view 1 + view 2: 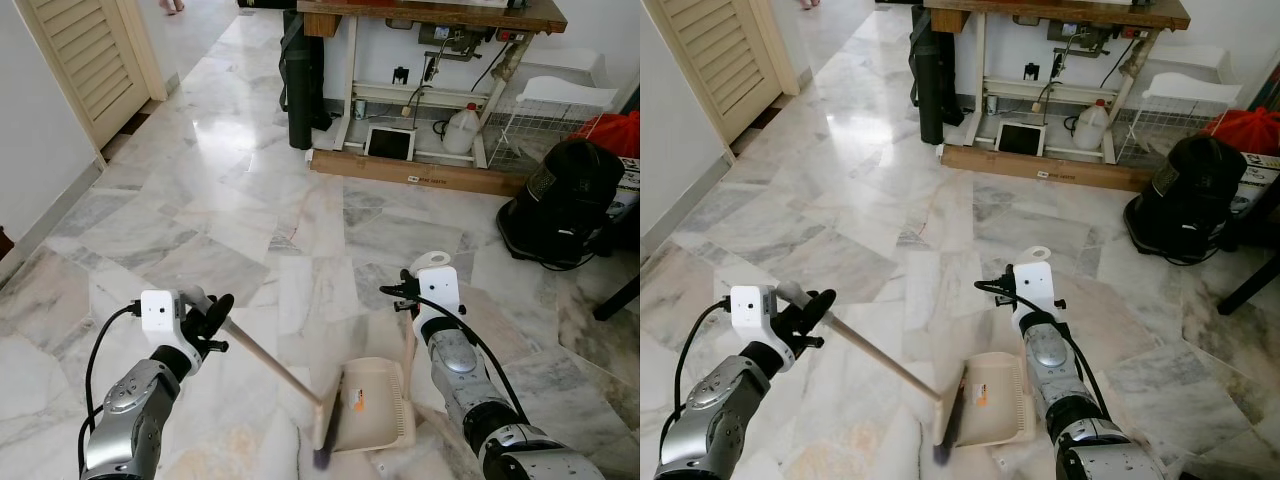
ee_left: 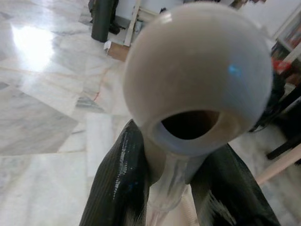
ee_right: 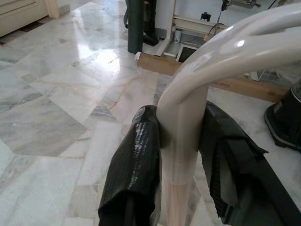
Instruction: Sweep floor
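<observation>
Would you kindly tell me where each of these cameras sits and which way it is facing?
Left eye view: on the head, looking forward and down at the marble floor; both arms show, left end effector on the broom, right end effector above the dustpan.
Right eye view: the head's other eye, same scene.
Left wrist view: along its fingers, clamped under the broom's rounded handle end.
Right wrist view: along its fingers, clamped on the dustpan handle.
Both wrist views share the dark cylinder by the workbench.
</observation>
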Tool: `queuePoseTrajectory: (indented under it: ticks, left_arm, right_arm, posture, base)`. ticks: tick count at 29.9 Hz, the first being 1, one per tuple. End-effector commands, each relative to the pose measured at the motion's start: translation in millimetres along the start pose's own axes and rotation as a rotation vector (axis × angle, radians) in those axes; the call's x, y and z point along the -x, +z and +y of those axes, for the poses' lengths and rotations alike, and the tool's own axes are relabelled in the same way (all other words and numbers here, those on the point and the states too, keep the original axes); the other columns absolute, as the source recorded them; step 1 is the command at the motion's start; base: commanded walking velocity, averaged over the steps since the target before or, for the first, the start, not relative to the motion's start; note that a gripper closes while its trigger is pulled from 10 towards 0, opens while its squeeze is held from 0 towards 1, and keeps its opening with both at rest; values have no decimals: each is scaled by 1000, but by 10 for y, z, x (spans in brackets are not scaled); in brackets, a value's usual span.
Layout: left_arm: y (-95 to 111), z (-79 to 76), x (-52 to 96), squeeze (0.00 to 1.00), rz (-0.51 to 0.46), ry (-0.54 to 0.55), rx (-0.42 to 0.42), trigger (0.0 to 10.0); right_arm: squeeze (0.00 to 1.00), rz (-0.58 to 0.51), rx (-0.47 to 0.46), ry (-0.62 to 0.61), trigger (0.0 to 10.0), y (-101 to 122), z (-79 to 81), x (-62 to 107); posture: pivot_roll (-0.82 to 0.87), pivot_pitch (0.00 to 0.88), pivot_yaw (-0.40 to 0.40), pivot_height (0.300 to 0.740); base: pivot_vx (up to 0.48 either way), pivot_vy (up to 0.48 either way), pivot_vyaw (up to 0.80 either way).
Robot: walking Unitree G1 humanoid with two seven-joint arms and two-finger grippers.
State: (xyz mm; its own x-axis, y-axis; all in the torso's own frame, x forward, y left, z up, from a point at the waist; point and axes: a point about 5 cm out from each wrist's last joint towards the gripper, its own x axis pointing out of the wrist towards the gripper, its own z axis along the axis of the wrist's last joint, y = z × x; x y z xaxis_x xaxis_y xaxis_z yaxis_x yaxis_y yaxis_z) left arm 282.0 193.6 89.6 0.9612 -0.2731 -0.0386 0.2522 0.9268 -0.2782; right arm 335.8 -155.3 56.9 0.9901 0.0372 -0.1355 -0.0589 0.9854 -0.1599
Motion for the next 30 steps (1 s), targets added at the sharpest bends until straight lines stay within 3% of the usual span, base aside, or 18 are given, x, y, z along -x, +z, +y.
queuePoseTrajectory:
  ticks: [1, 6, 7, 16, 22, 30]
  left_arm:
    - [110, -9, -47, 0, -63, -6, 69, 10000]
    - [184, 21, -49, 0, -96, 16, 66, 10000]
    - [288, 89, -23, 0, -133, 57, 15, 10000]
    - [688, 286, 96, 0, -281, 175, -85, 10000]
    - [925, 399, 209, 0, -353, 272, -210, 10000]
    - [583, 490, 255, 0, -185, 294, -297, 10000]
  right_arm:
    - [0, -6, -27, -1, 10000, 41, 24, -27]
    - [0, -3, -29, 1, 10000, 36, 28, -25]
    - [0, -2, -28, 3, 10000, 33, 31, -24]
    - [0, 4, -28, 9, 10000, 21, 38, -19]
    - [0, 7, -26, 17, 10000, 9, 55, -12]
    - [0, 8, -23, 20, 10000, -7, 51, -1]
  posture:
    - [-34, 66, 3, 740]
    - [-34, 66, 3, 740]
    - [-31, 66, 3, 740]
    - [-29, 68, 3, 740]
    - [-19, 80, 0, 740]
    - [-21, 74, 1, 740]
  base:
    - [0, 0, 0]
    - [0, 0, 0]
    - [0, 0, 0]
    - [0, 0, 0]
    - [0, 0, 0]
    - [0, 0, 0]
